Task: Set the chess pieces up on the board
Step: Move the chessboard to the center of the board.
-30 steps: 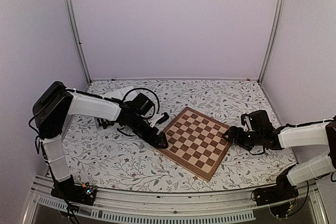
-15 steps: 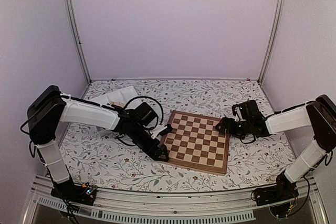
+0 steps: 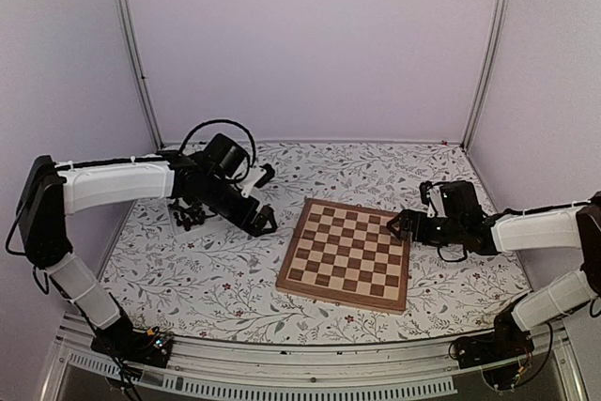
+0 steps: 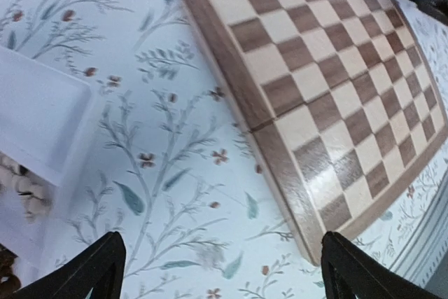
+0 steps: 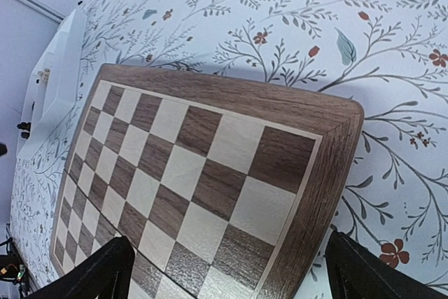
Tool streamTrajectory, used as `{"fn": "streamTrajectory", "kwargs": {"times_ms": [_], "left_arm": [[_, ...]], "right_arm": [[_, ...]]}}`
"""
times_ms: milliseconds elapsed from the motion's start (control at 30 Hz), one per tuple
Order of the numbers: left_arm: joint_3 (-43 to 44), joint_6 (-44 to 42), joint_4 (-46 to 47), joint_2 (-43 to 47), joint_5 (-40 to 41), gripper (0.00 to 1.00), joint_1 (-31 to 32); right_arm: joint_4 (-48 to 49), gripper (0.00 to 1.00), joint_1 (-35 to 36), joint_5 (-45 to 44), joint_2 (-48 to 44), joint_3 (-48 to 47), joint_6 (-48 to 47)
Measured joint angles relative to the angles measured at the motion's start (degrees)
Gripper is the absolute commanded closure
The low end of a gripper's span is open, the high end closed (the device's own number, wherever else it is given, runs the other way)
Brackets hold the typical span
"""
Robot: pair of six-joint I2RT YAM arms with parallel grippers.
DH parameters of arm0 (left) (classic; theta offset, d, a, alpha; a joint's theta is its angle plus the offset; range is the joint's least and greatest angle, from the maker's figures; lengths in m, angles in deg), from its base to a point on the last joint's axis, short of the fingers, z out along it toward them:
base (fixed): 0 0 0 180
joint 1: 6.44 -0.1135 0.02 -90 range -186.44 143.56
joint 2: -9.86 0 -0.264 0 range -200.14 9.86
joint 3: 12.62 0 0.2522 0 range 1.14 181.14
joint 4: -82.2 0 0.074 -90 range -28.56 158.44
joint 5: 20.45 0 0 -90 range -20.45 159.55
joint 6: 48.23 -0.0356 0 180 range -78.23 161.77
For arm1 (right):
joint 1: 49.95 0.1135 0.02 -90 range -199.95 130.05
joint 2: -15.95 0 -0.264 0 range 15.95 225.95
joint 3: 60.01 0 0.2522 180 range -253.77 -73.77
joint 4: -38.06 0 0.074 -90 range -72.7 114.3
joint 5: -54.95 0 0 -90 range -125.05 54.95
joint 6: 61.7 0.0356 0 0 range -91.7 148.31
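Note:
The board [image 3: 347, 253] lies bare on the flowered cloth, with no pieces on it. My left gripper [image 3: 267, 198] stands open to the left of it, above the cloth [image 4: 175, 194], with nothing between its fingers [image 4: 94, 271]. The board's left edge [image 4: 280, 166] shows just ahead in the left wrist view. My right gripper [image 3: 406, 214] is open at the board's far right corner [image 5: 329, 138] and holds nothing. Pale chess pieces [image 4: 24, 190] lie in a white tray [image 4: 35, 117]. That tray [image 5: 59, 68] also shows far off in the right wrist view.
In the top view the white tray [image 3: 180, 215] is mostly hidden behind my left arm. Pale walls and metal posts [image 3: 131, 53] close in the table on three sides. A metal rail [image 3: 300, 384] runs along the near edge.
The board has turned from a diamond slant to nearly square with the table. My left gripper has drawn back up and left, away from the board. The right gripper stays at the far right corner.

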Motion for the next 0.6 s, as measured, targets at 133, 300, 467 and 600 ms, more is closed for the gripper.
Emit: {"fn": "streamTrajectory", "kwargs": {"times_ms": [133, 300, 467, 600], "left_arm": [[4.13, -0.59, 0.07, -2.38, 3.82, 0.01, -6.54], [10.45, -1.09, -0.52, -10.78, 6.23, 0.01, -9.94], [12.09, -1.05, -2.58, -15.41, 6.93, 0.01, -10.97], [12.0, -0.85, -4.28, -16.06, 7.37, 0.01, -11.74]], "right_arm": [[1.97, 0.01, 0.04, 0.59, -4.48, 1.68, -1.51], [3.78, 0.01, 0.07, 1.55, -5.14, 1.75, -2.82], [4.46, 0.01, 0.07, 1.75, -5.14, 2.69, -3.19], [4.85, 0.01, 0.07, 2.1, -5.11, 3.67, -3.37]]}}
